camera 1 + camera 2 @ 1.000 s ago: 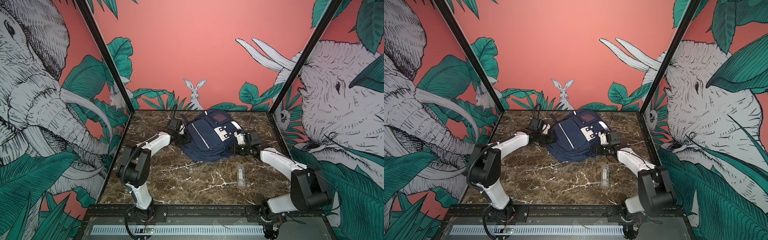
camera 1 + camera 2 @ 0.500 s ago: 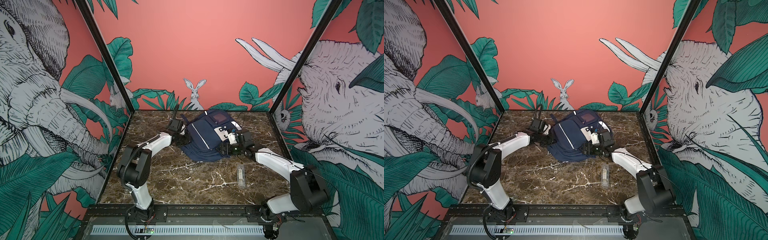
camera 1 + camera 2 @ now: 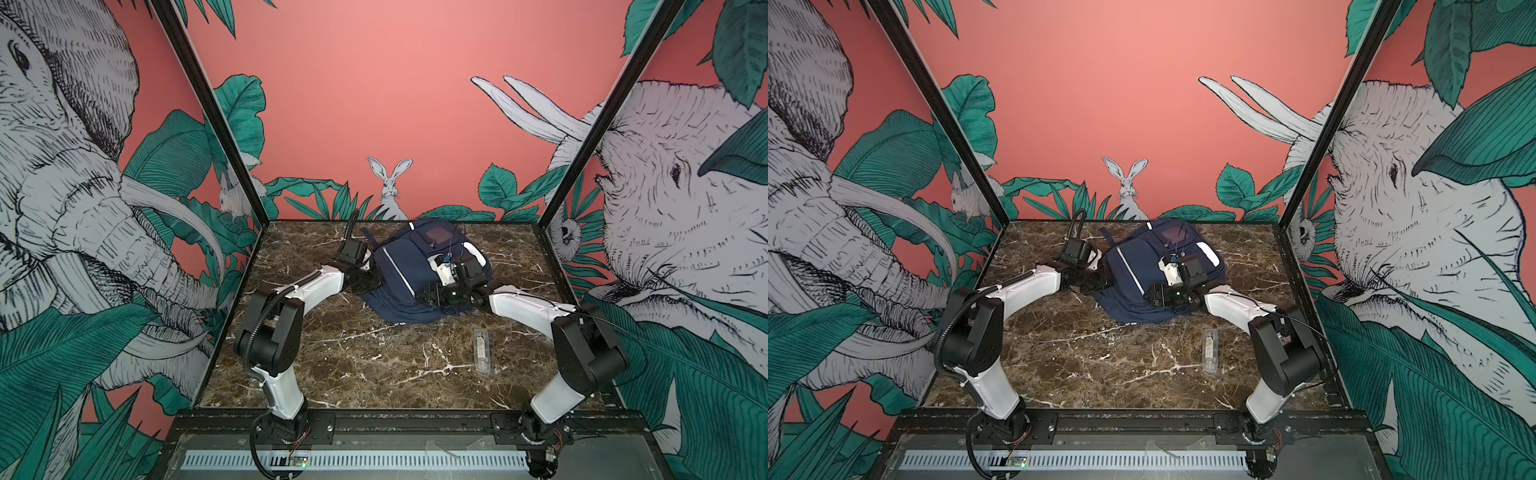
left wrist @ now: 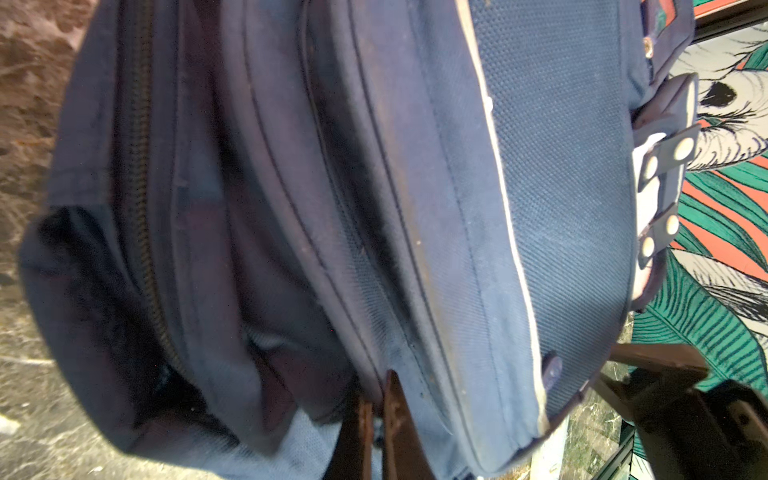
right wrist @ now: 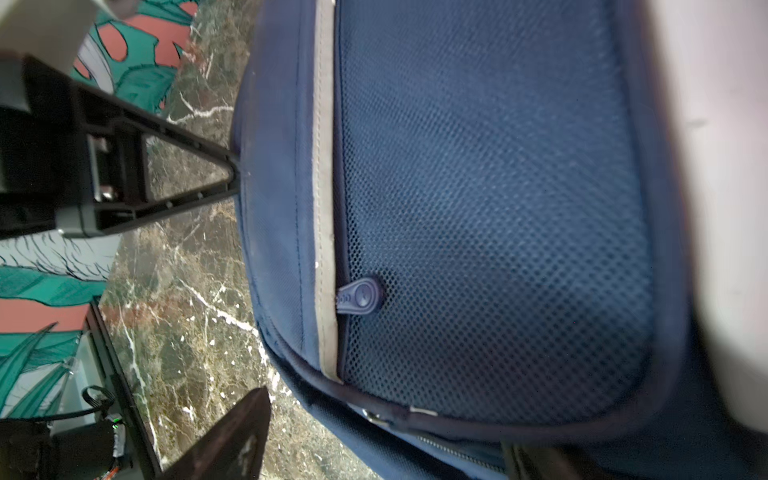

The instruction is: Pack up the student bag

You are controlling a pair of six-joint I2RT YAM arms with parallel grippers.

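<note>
At the far middle of the brown marble-patterned tabletop (image 3: 353, 365) we see the student bag (image 3: 415, 259), a large navy-blue fabric backpack with white trim patches, lying flat with its front pocket facing up. At its left side we find the left gripper (image 3: 374, 283) with its fingers (image 4: 395, 419) pressed together, pinching a fold of fabric at the bag's edge. From the right, the right gripper (image 3: 430, 294) reaches over the bag's near right part, its fingers (image 5: 232, 432) spread wide apart above the near edge. In the right wrist view we see a dark blue teardrop zip pull (image 5: 359, 297) lying against the grey reflective stripe (image 5: 324, 187) of the front pocket. Nearer and to the right, apart from the bag, a slim clear plastic case (image 3: 482, 352) lies on the marble.
</note>
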